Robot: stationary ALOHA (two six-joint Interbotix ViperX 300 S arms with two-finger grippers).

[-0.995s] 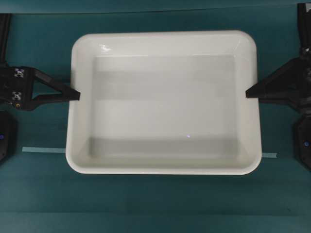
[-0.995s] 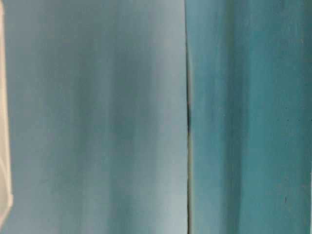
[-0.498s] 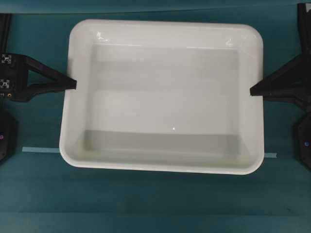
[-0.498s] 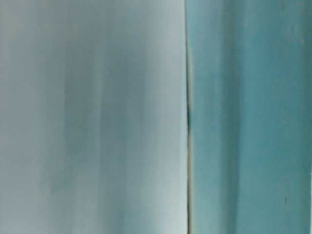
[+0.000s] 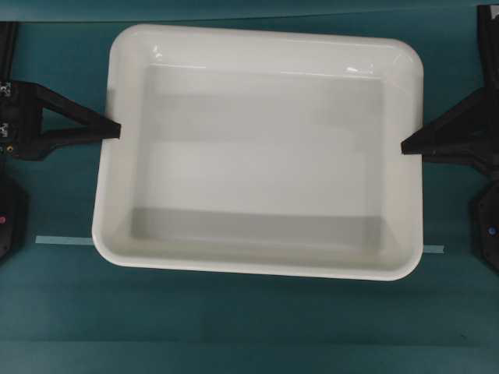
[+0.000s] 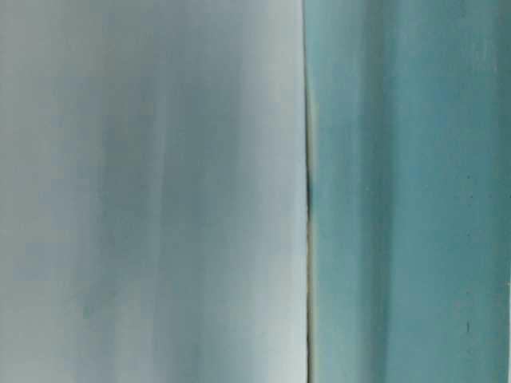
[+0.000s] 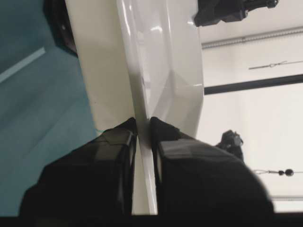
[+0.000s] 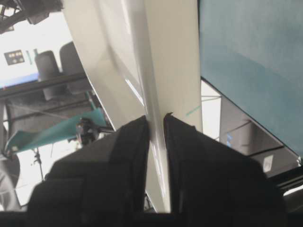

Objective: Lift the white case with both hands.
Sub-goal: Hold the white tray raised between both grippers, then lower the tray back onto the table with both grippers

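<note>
The white case (image 5: pixel 257 152) is a large shallow white tray that fills the middle of the overhead view, held above the teal table and slightly tilted. My left gripper (image 5: pixel 117 129) is shut on the case's left rim. My right gripper (image 5: pixel 404 146) is shut on its right rim. In the left wrist view the rim (image 7: pixel 142 94) runs between my two black fingers (image 7: pixel 113 151), which pinch it. In the right wrist view the rim (image 8: pixel 154 71) is pinched the same way between the black fingers (image 8: pixel 128 146). The table-level view shows a blurred pale surface on the left and a teal one on the right.
The teal table (image 5: pixel 249 327) lies below the case. A pale tape strip (image 5: pixel 62 241) crosses the table at the left and shows again at the right (image 5: pixel 433 249). The arm bases (image 5: pixel 9 218) stand at both side edges.
The case has risen with both grippers: it looks larger in the overhead view, its left side more so. The table-level view has gone from blue-grey to paler.
</note>
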